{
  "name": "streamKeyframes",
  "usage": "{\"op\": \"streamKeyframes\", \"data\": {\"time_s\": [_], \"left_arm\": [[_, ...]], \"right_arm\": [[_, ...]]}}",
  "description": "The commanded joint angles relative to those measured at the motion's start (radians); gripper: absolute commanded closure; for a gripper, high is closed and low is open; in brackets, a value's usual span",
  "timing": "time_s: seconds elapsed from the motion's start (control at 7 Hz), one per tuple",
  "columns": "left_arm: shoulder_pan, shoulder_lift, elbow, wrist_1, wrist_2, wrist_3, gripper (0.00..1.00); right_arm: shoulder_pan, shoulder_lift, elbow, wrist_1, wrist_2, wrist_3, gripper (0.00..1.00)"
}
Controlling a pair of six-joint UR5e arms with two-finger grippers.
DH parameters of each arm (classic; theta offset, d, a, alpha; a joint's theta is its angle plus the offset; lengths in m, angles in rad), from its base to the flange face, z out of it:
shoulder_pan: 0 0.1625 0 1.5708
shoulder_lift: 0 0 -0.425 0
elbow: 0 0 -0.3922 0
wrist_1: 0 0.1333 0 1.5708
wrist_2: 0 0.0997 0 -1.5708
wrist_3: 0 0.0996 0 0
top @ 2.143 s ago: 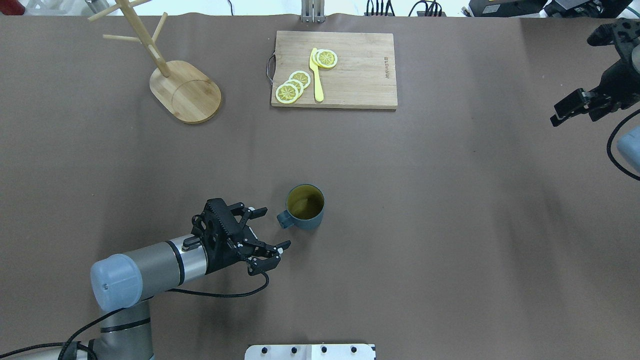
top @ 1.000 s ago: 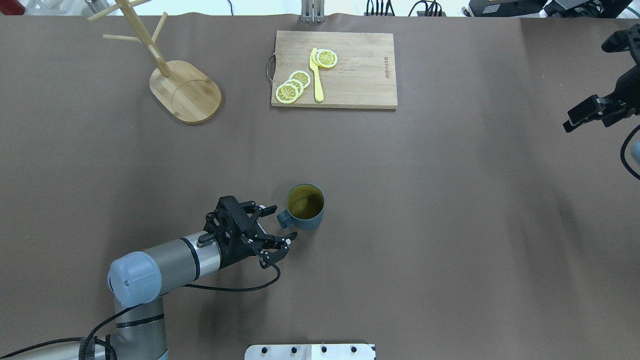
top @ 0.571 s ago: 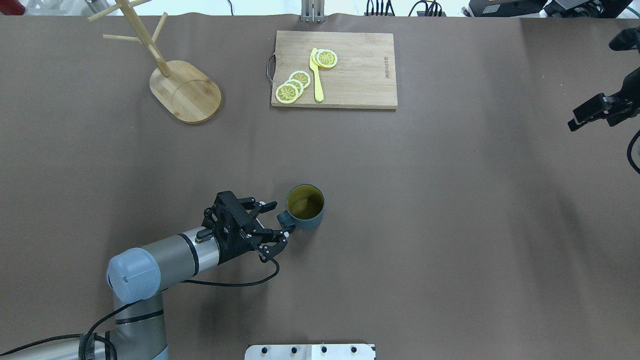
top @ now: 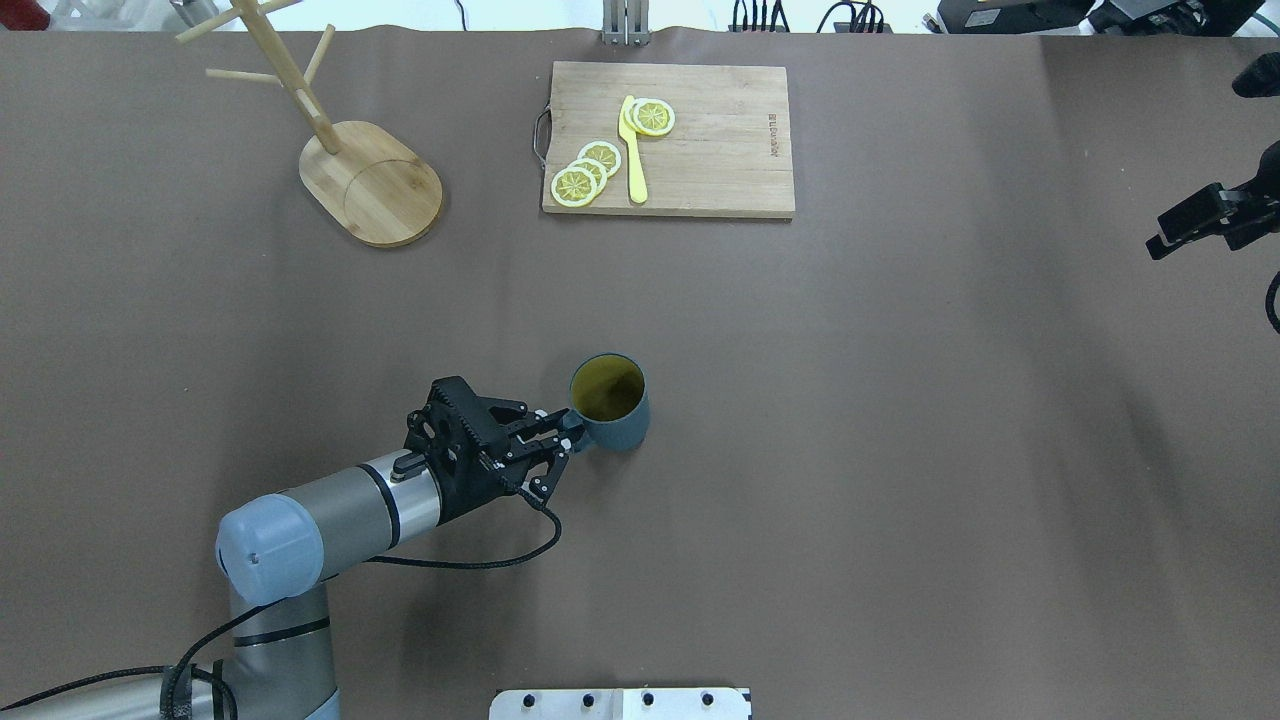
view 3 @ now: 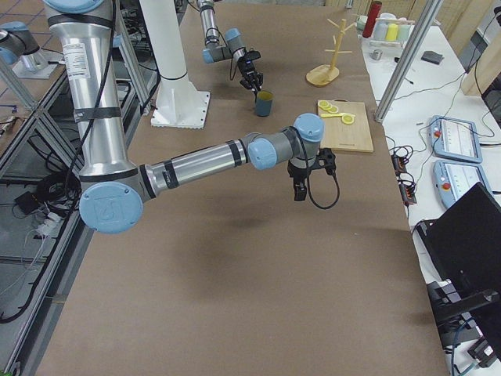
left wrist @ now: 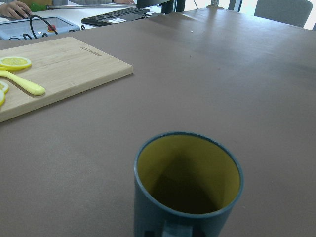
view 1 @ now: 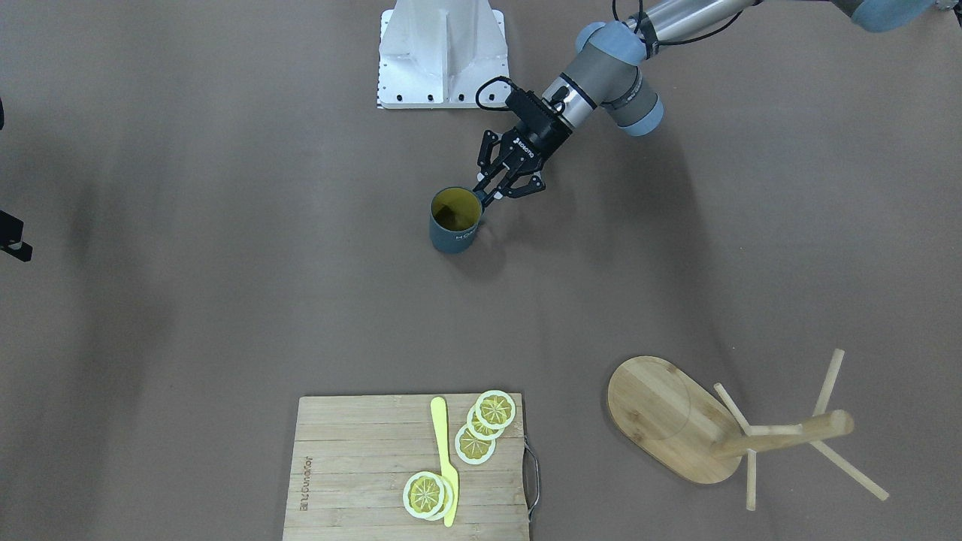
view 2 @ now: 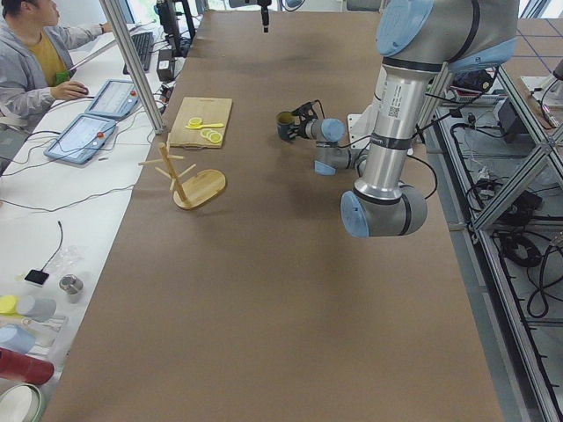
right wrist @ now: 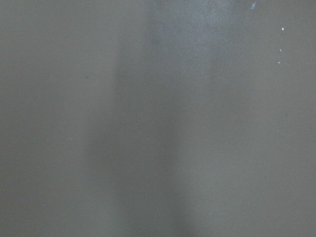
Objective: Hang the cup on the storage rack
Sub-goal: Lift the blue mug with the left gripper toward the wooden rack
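Just below the middle of the overhead view, the mug (top: 610, 400) stands upright on the matte brown table (top: 900, 420). It is a dark blue-grey cylinder with a smooth yellow inner wall. Its handle points toward the lower left of that frame and is covered by the left gripper (top: 565, 442), whose black linkage fingers are drawn in tight on it. The front-facing view shows the same pinch at the mug's upper right side. In the left wrist camera the mug's round rim fills the lower centre.

At the upper left of the overhead view sits the mug tree (top: 375, 185), well apart from the mug. It is pale bamboo, with a flat oval base, a thick round post and thin dowel pegs.

Top centre lies a rectangular wooden cutting board (top: 710, 150) with a metal handle (top: 540, 135) on its left edge. Round lemon slices (top: 585, 172) and a slim yellow knife (top: 633, 150) rest on it.

At the right edge of the overhead view the right gripper (top: 1185, 222) hangs above the table, far from everything. It is fully open. Its wrist camera shows only plain brown surface.
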Motion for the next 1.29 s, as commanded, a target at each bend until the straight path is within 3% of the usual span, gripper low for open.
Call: {"op": "streamKeyframes", "data": {"time_s": [0.0,0.29,0.57,0.86,1.14], "left_arm": [[-0.003,0.01,-0.018,-0.012,0.0,-0.121,1.0],[-0.015,0.01,-0.084,-0.014,-0.005,-0.19,1.0],[-0.099,0.008,-0.113,-0.096,-0.009,-0.421,1.0],[-0.168,0.01,-0.115,-0.101,-0.012,-0.616,1.0],[-0.327,0.01,-0.106,-0.098,-0.201,-0.887,1.0]], "right_arm": [[0.011,0.0,0.0,0.0,0.018,-0.002,0.0],[0.028,0.0,0.001,0.0,0.021,-0.003,0.0],[0.042,-0.008,0.0,0.0,0.021,-0.003,0.0],[0.064,-0.008,0.001,0.0,0.021,-0.003,0.0],[0.111,-0.022,-0.025,-0.015,0.023,-0.125,0.0]]}}
